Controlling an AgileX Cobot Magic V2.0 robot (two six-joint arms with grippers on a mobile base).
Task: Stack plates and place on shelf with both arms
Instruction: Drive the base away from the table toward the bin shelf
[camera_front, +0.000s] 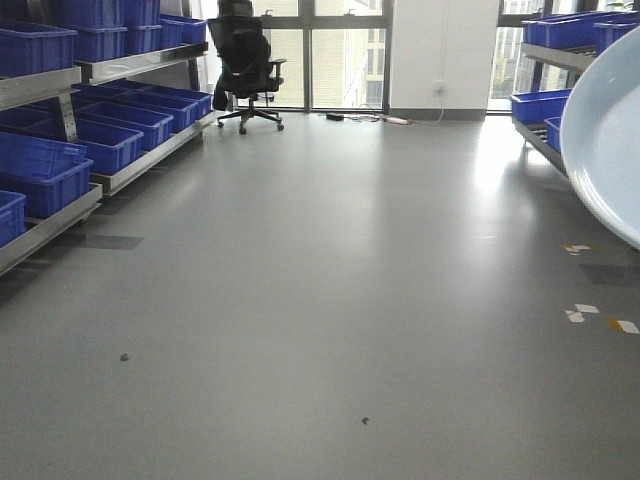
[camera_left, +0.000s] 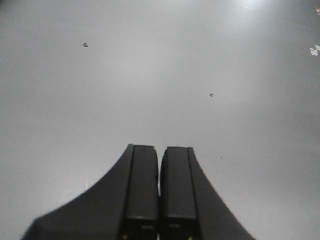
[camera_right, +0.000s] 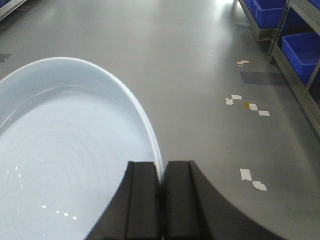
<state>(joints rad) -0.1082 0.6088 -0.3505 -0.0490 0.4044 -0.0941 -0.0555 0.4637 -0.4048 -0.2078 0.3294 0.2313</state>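
My right gripper (camera_right: 161, 165) is shut on the rim of a pale bluish-white plate (camera_right: 65, 155), which it holds in the air above the grey floor. The same plate shows tilted at the right edge of the front view (camera_front: 608, 140). I cannot tell whether it is one plate or two stacked. My left gripper (camera_left: 160, 150) is shut and empty, its jaws pressed together over bare floor. Neither gripper shows in the front view.
Metal shelves with blue bins line the left (camera_front: 70, 150) and the right (camera_front: 545, 105); the right shelf also shows in the right wrist view (camera_right: 295, 45). A black office chair (camera_front: 243, 62) stands at the back by the windows. White tape scraps (camera_right: 247, 102) lie on the floor.
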